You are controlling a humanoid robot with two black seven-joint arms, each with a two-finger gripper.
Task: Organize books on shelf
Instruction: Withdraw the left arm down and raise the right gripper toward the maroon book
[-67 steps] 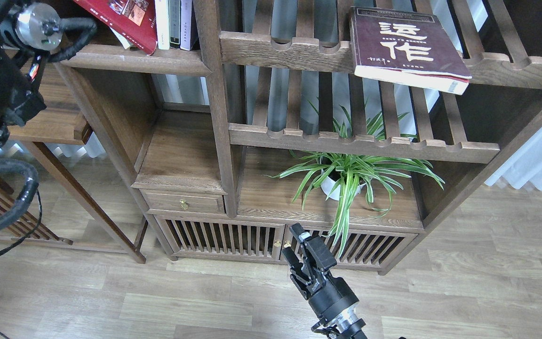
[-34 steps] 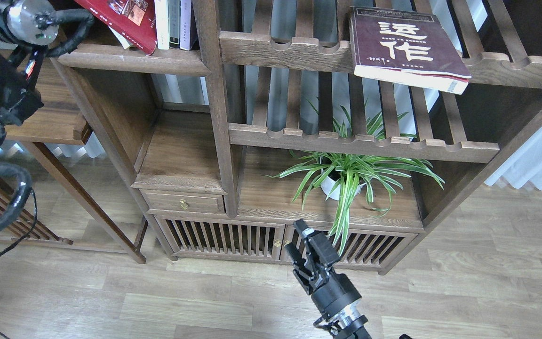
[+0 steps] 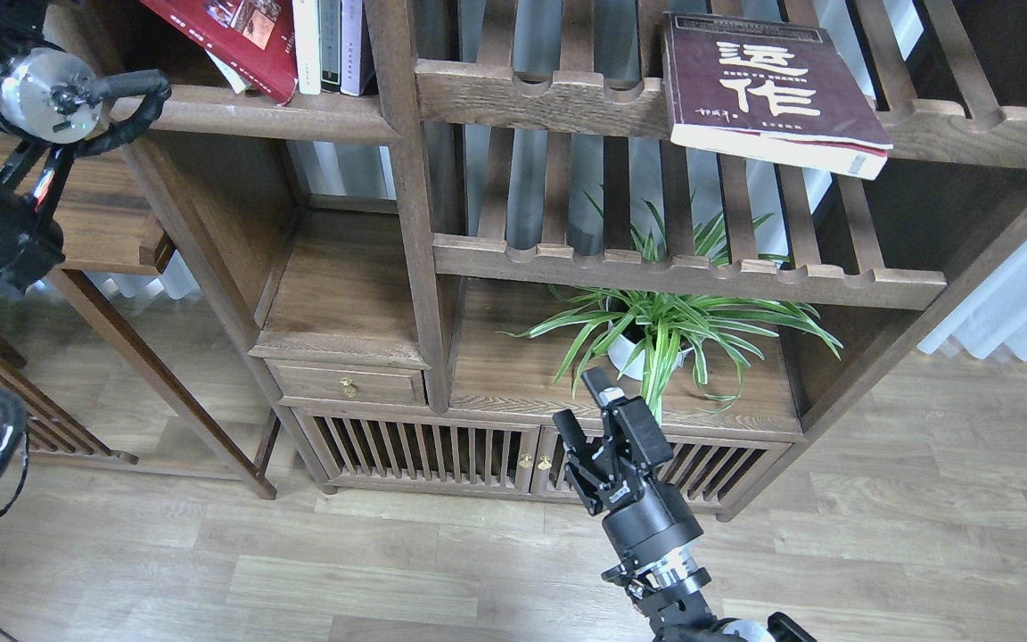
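Several books visible, among them: maroon book (image 3: 768, 85), red book (image 3: 237, 40); right gripper (image 3: 585, 406) wide, empty; left gripper unseen.

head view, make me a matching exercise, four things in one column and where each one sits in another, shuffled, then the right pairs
Things:
1. maroon book
2. red book
3. potted plant
4. right hand

Places:
A. leaning against the thin upright books on the solid board, top left
B. on the cabinet top under the slatted racks
C. lying flat on the upper slatted rack, overhanging its front rail
D. in front of the cabinet doors, fingers apart, holding nothing

Pairs: 1-C, 2-A, 3-B, 4-D
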